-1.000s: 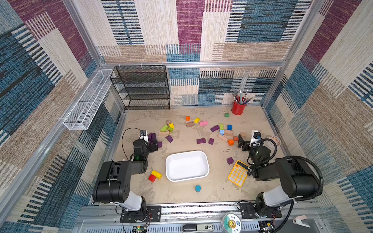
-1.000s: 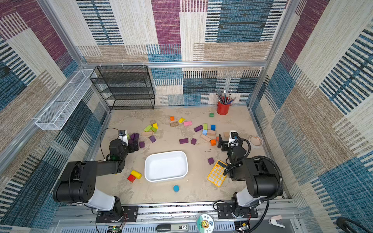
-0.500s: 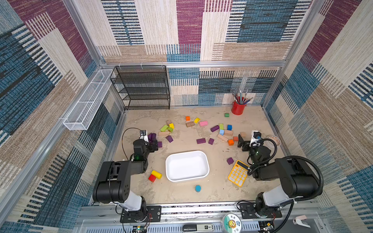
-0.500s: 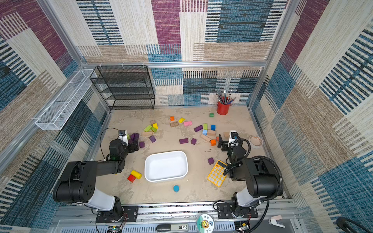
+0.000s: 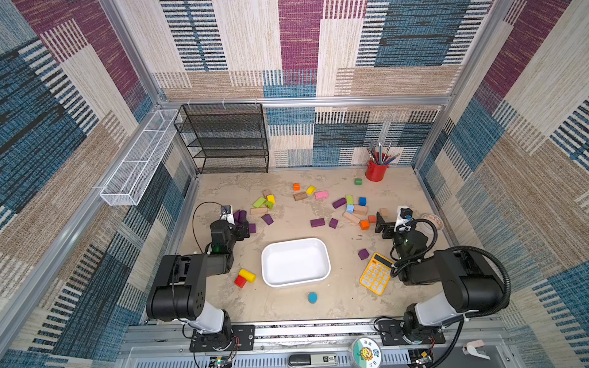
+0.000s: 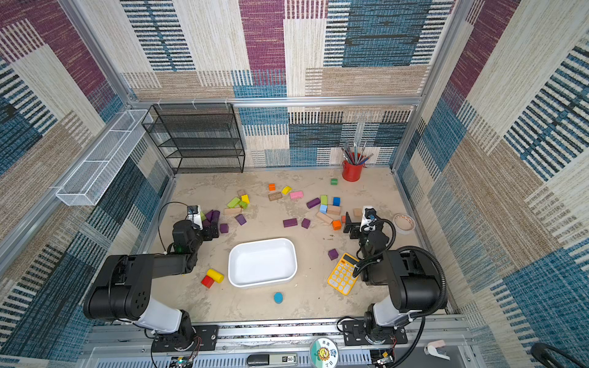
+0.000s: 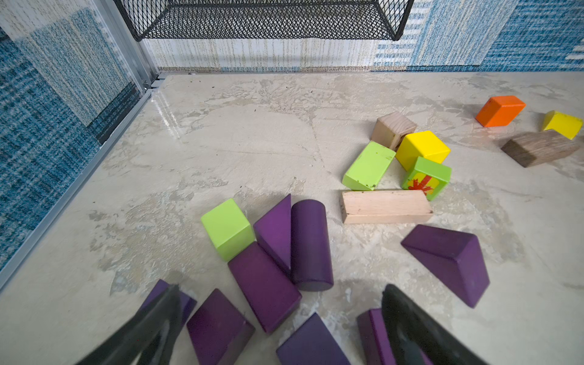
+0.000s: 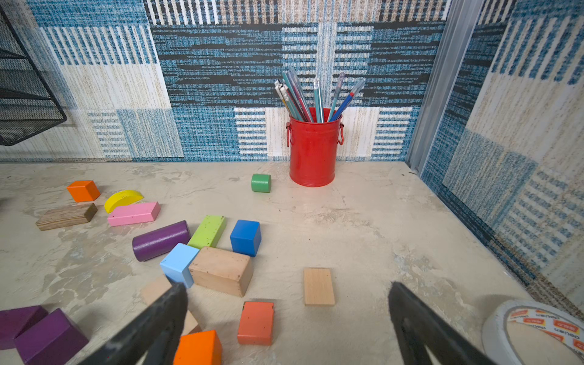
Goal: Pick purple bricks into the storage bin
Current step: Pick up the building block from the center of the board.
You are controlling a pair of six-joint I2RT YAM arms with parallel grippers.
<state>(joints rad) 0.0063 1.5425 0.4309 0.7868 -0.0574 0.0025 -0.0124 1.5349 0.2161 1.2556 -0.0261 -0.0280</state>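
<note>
Wrist views, left gripper (image 7: 281, 289), right gripper (image 8: 288, 286) agape, empty, green cube (image 7: 227, 227) touching purple bricks (image 7: 311, 243)

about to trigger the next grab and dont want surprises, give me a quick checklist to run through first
1. left gripper open and empty: ok.
2. right gripper open and empty: ok.
3. storage bin upright, nothing in it: ok.
4. purple bricks within the left gripper's reach: ok, several lie just ahead of it.
5. one brick free to grab alone: ok, a purple one lies apart on the right; others are touching, with a green cube against them.
6. purple brick ahead of the right gripper: not ok, an orange block and a wooden block lie there.
</note>
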